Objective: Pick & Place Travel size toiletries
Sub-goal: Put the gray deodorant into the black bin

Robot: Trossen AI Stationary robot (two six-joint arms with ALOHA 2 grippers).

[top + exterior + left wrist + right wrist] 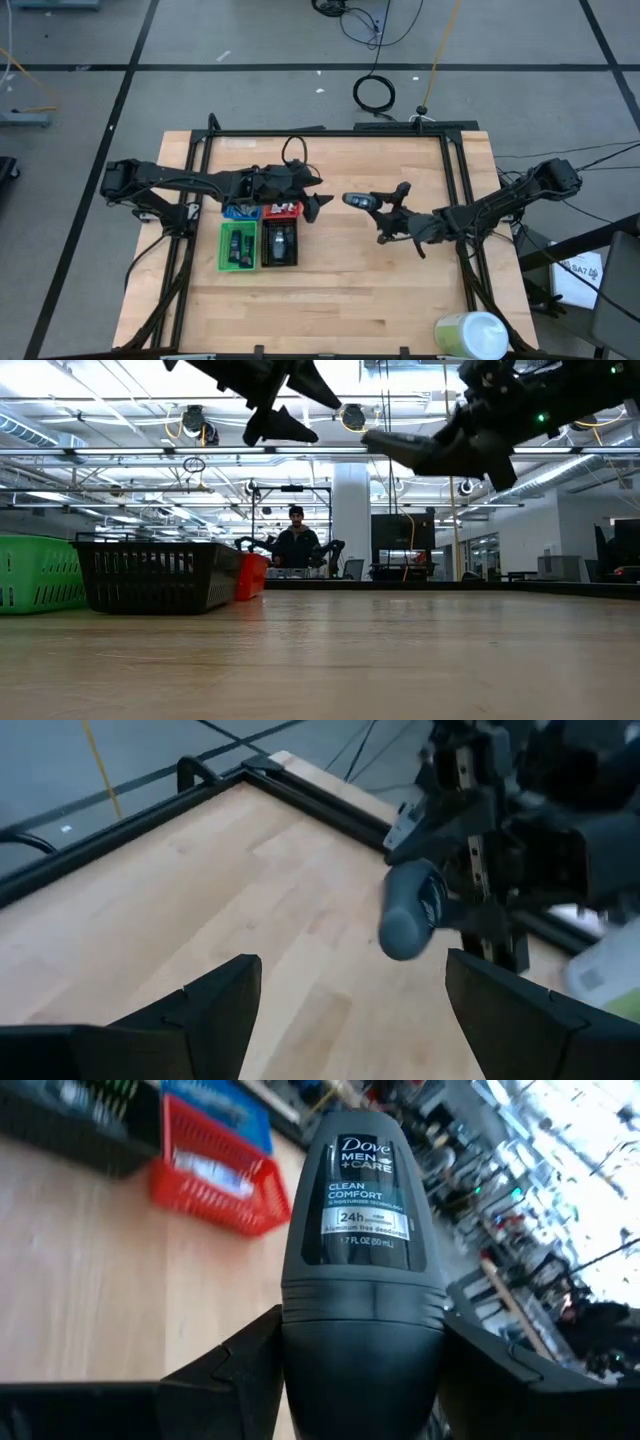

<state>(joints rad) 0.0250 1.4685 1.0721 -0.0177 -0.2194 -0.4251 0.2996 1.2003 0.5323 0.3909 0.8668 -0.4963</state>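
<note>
- A pale wooden table (340, 300) in a black frame stands on a grey floor crossed by dark tape lines; the low view looks across it into a bright open hall with ceiling ducts and strip lights, where a person (296, 540) sits behind a far desk.
- Four small trays cluster on the table's left half: a blue tray (240, 211) and a red tray (283, 210) side by side, with a green tray (238, 246) and a black tray (280, 244) next to them on the near side, the last two holding small dark items.
- The right gripper (368, 201), raised above the middle of the table, is clamped on a dark grey deodorant roll-on (366, 1250), a travel-size toiletry whose label reads "Dove Men+Care Clean Comfort"; the bottle points toward the trays and is clear of the wood.
- The left gripper (318, 204) hangs in the air just beside the red tray, its fingers spread wide and holding nothing, facing the roll-on across a short gap.
- A large pale green-white cylinder (470, 335) lies near the table's front right corner, well apart from both arms.
</note>
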